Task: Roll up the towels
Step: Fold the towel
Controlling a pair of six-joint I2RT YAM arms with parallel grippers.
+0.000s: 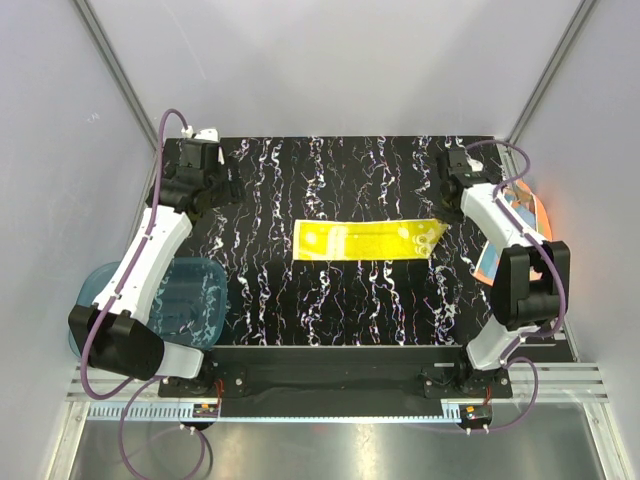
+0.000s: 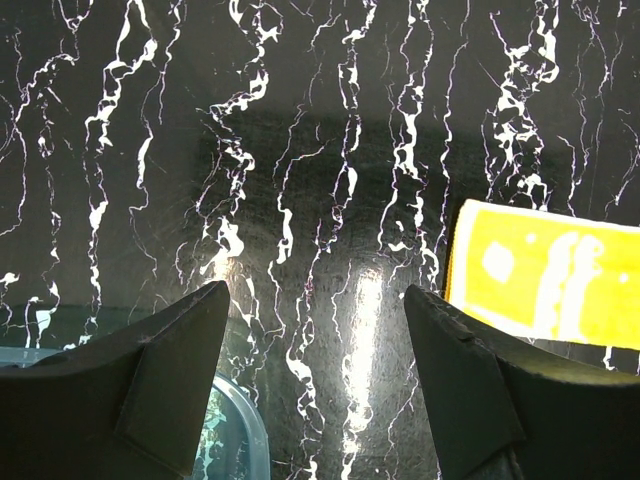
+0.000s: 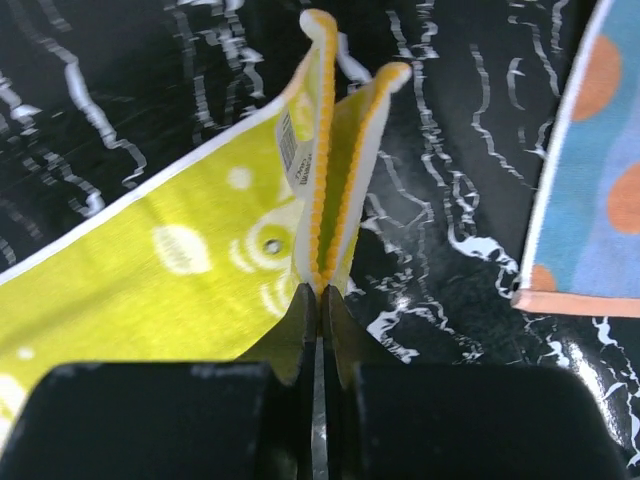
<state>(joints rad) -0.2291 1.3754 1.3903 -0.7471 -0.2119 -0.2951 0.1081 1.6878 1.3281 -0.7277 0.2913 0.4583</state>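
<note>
A bright yellow towel of soft cloth, printed with pale shapes and edged in white, lay as a long flat strip across the middle of the black, white-veined worktop, running from left to right. The right end effector was clamped tight on the strip's right end. Its two fingers met with only a doubled fold of yellow cloth between them. That fold stood up from the worktop beyond the fingertips, its two layers parting towards the top, with a small label showing on the left layer. The rest of the yellow towel sloped away to the left and lay flat. An orange towel with light blue patches, also of soft cloth, lay flat by the right edge of the worktop. It was near the pinched end but apart from it, with bare worktop between them, and in the overhead view the right arm covered part of it. The left end effector was near the far left corner of the worktop, its fingers spread wide with nothing between them and only bare worktop in the gap. In its wrist view the left end of the yellow strip showed off to the right, clear of the fingers. A translucent blue plastic tray with rounded corners sat at the near left corner of the worktop, partly under the left arm.
</note>
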